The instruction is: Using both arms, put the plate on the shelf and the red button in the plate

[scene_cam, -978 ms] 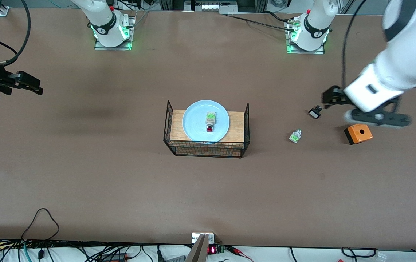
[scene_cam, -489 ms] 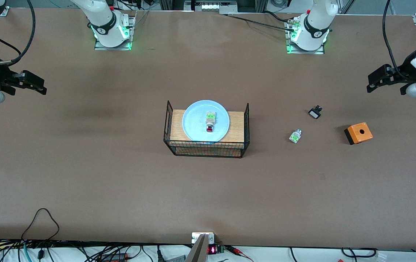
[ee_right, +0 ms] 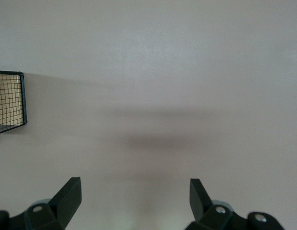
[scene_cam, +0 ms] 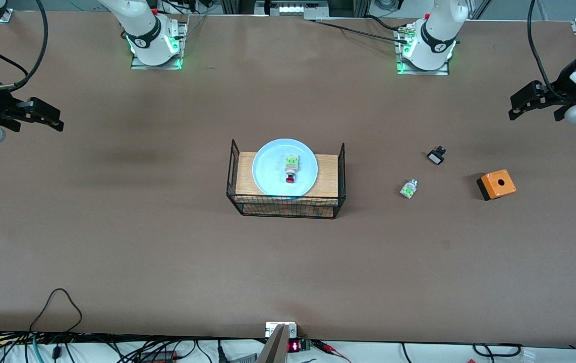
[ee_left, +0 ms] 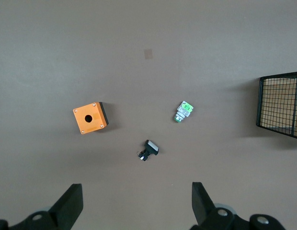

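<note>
The pale blue plate (scene_cam: 284, 167) lies on the wooden top of a black wire rack (scene_cam: 339, 174) at the table's middle. The red button (scene_cam: 291, 169) lies on the plate, its red cap toward the front camera. My left gripper (scene_cam: 519, 105) is open and empty, up in the air at the left arm's end of the table; in the left wrist view (ee_left: 136, 206) its fingers stand wide apart over bare table. My right gripper (scene_cam: 51, 117) is open and empty, up at the right arm's end; it also shows in the right wrist view (ee_right: 135, 199).
A white-and-green switch without red cap (scene_cam: 409, 188) (ee_left: 185, 111), a small black part (scene_cam: 436, 155) (ee_left: 147, 150) and an orange box with a hole (scene_cam: 496, 184) (ee_left: 90, 118) lie on the table between the rack and the left arm's end. Cables run along the table's near edge.
My left arm has drawn back from over the black part and the orange box toward the left arm's end of the table, then settled. My right gripper has barely shifted.
</note>
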`<move>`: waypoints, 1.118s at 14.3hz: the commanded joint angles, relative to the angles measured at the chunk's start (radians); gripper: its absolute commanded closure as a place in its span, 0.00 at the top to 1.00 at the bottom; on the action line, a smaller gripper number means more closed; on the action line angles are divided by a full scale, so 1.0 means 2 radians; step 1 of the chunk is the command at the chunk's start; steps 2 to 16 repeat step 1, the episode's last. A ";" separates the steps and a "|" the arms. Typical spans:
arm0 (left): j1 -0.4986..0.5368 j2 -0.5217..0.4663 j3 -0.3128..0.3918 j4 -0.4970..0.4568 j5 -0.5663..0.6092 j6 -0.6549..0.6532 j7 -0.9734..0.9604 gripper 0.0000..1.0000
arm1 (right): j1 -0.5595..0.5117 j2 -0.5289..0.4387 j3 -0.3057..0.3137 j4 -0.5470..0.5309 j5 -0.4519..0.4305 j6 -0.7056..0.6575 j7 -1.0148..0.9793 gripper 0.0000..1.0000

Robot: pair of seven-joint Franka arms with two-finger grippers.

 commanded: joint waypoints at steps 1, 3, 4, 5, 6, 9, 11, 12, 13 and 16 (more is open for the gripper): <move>-0.010 -0.008 0.008 -0.009 -0.004 0.009 -0.005 1.00 | -0.001 -0.005 -0.003 0.006 -0.003 -0.006 -0.003 1.00; -0.010 -0.008 0.008 -0.009 -0.004 0.009 -0.005 1.00 | -0.001 -0.005 -0.003 0.006 -0.003 -0.006 -0.003 1.00; -0.010 -0.008 0.008 -0.009 -0.004 0.009 -0.005 1.00 | -0.001 -0.005 -0.003 0.006 -0.003 -0.006 -0.003 1.00; -0.010 -0.008 0.008 -0.009 -0.004 0.009 -0.005 1.00 | -0.001 -0.005 -0.003 0.006 -0.003 -0.006 -0.003 1.00; -0.010 -0.008 0.008 -0.009 -0.004 0.009 -0.005 1.00 | -0.001 -0.005 -0.003 0.006 -0.003 -0.006 -0.003 1.00; -0.010 -0.008 0.008 -0.009 -0.004 0.009 -0.005 1.00 | -0.001 -0.005 -0.003 0.006 -0.003 -0.006 -0.003 1.00; -0.010 -0.008 0.008 -0.009 -0.004 0.009 -0.005 1.00 | -0.001 -0.005 -0.003 0.006 -0.003 -0.006 -0.003 1.00; -0.010 -0.008 0.008 -0.009 -0.004 0.009 -0.005 1.00 | -0.001 -0.005 -0.003 0.006 -0.003 -0.006 -0.003 1.00; -0.010 -0.008 0.008 -0.009 -0.004 0.009 -0.005 1.00 | -0.001 -0.005 -0.003 0.006 -0.003 -0.006 -0.003 1.00; -0.010 -0.008 0.008 -0.009 -0.004 0.009 -0.005 1.00 | -0.001 -0.005 -0.003 0.006 -0.003 -0.006 -0.003 1.00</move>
